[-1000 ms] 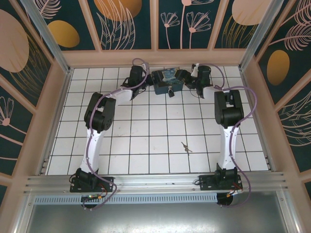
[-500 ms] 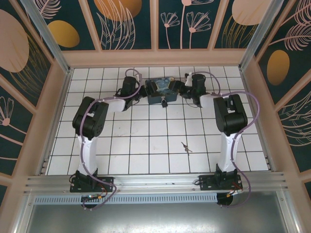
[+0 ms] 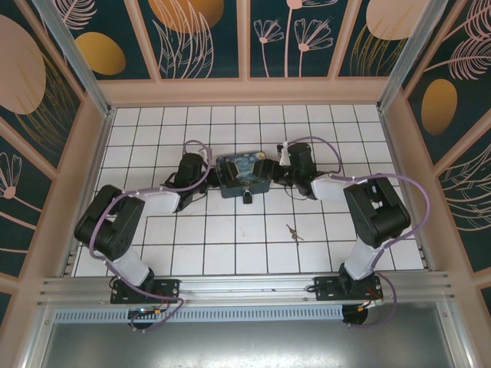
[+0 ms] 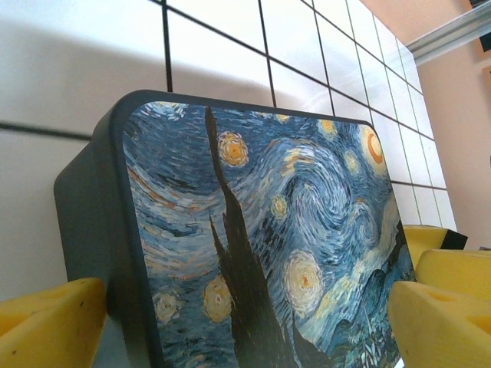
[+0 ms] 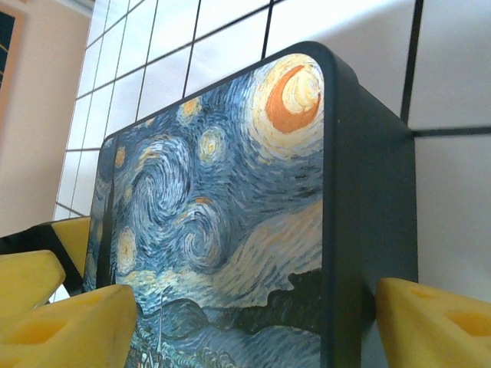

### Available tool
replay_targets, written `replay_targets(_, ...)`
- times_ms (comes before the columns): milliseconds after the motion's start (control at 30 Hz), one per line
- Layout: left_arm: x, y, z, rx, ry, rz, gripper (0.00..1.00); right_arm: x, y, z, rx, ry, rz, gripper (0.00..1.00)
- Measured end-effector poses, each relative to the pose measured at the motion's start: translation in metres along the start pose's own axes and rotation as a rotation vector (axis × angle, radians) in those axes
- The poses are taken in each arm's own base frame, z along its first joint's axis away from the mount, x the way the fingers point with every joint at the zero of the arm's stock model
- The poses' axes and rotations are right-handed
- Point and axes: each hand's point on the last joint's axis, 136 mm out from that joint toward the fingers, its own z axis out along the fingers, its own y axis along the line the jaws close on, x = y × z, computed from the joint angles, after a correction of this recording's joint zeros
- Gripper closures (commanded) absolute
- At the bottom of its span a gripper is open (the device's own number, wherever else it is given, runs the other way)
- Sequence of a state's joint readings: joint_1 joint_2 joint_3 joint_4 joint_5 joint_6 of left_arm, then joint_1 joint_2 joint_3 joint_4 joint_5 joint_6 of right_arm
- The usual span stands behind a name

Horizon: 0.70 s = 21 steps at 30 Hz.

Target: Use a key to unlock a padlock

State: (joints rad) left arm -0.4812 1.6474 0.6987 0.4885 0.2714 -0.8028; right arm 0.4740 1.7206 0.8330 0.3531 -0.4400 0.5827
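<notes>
The padlock (image 3: 248, 197) is a tiny dark thing hanging at the near side of a box painted with blue and yellow swirls (image 3: 242, 172). The key (image 3: 292, 231) lies on the tiles right of centre, well clear of both arms. My left gripper (image 3: 214, 176) clasps the box's left end and my right gripper (image 3: 270, 173) its right end. In the left wrist view the box lid (image 4: 268, 230) runs between the yellow fingers (image 4: 46, 326). In the right wrist view the box (image 5: 222, 215) sits between the yellow fingers (image 5: 430, 322), one pressed against its dark side.
White tiled floor (image 3: 230, 238) inside a walled enclosure with pink wooden edges (image 3: 245, 92). Both arms stretch inward across the middle rows. An aluminium rail (image 3: 245, 287) runs along the near edge by the arm bases.
Both arms have drawn the box from the back row toward the near side and slightly left, by about two tiles. The padlock came along with it. The key has not moved.
</notes>
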Motion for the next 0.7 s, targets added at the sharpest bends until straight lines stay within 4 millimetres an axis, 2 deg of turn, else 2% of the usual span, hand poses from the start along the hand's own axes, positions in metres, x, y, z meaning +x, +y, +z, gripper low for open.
replay_targets(133, 0.009, -0.002, -0.01, -0.005, 0.008, 0.004, 0.04, 0.005, 0.004, -0.004, 0.004, 0.009, -0.004, 0.18)
replay_targets(300, 0.016, -0.007, -0.013, -0.009, 0.036, 0.033, 0.02, 0.014, 0.008, -0.02, 0.015, 0.017, -0.012, 0.17)
replay_targets(467, 0.012, -0.015, -0.009, -0.001, 0.048, 0.063, 0.03, 0.015, 0.015, -0.03, 0.004, 0.01, -0.035, 0.18)
replay_targets(700, 0.006, -0.016, 0.001, -0.005, 0.047, 0.07, 0.03, 0.021, 0.008, -0.03, 0.025, 0.018, -0.027, 0.17)
